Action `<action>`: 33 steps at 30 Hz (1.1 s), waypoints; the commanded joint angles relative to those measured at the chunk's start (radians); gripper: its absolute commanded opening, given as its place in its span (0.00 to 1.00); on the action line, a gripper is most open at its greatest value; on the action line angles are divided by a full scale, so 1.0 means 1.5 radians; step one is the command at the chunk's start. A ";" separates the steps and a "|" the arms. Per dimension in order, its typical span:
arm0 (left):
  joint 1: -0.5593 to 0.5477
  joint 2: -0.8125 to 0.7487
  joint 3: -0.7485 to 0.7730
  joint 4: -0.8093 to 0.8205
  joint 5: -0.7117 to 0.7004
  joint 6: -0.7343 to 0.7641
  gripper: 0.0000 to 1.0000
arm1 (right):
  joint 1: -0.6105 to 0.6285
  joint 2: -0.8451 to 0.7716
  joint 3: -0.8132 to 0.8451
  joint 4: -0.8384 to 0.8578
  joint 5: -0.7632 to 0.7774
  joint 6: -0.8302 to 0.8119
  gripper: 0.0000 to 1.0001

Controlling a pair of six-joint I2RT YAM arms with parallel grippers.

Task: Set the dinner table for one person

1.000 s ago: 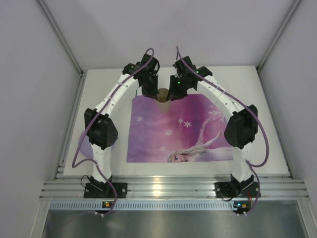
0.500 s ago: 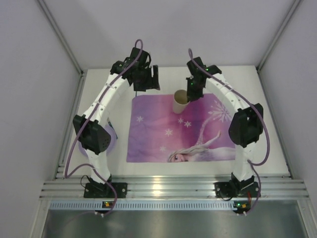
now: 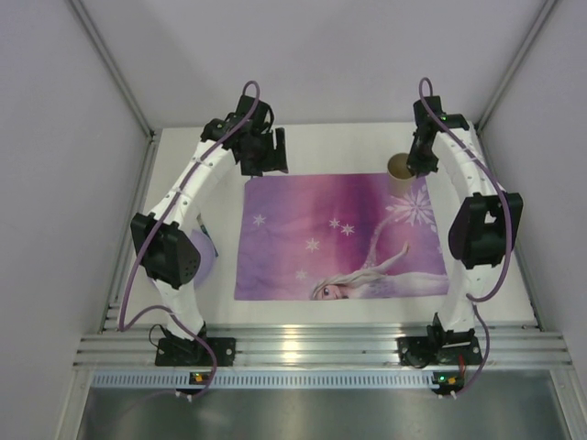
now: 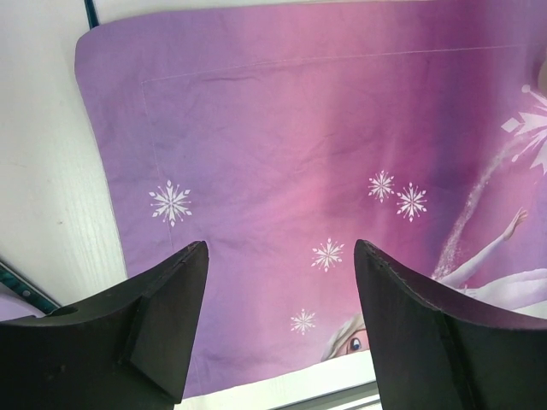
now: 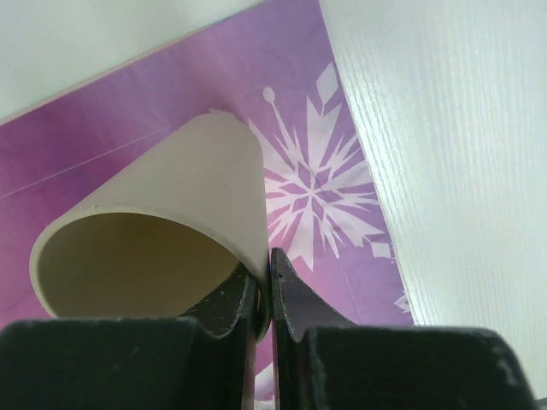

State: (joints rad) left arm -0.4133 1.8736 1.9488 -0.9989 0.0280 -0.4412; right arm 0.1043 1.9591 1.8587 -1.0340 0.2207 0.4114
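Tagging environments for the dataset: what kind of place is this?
Probably a lab test cell: white tabletop boxed in by bare panels, ribbed aluminium rail at its near edge, robot arms bolted there.

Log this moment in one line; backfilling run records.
left tool: open above placemat | right tool: shut on cup, at placemat corner

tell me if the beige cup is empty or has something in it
Looks empty: the right wrist view sees into the cup and shows only bare inner wall; its bottom is hidden behind the cup's own side wall.
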 commanded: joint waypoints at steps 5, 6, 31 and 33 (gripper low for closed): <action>0.012 -0.034 -0.008 0.018 -0.006 -0.001 0.74 | -0.003 0.019 0.015 0.034 0.044 -0.011 0.00; 0.018 -0.028 -0.008 0.020 -0.004 -0.003 0.74 | -0.003 0.020 0.009 0.035 0.043 -0.008 0.00; 0.064 0.095 0.063 0.059 -0.159 -0.019 0.76 | -0.018 -0.075 0.094 -0.028 -0.002 0.002 1.00; 0.075 0.130 0.089 0.059 -0.160 -0.013 0.75 | -0.018 -0.109 0.082 -0.033 -0.015 0.004 1.00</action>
State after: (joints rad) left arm -0.3191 2.0228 2.0232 -0.9707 -0.1352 -0.4854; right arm 0.0883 1.9163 1.9514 -1.0439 0.2249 0.4118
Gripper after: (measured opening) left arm 0.755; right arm 0.996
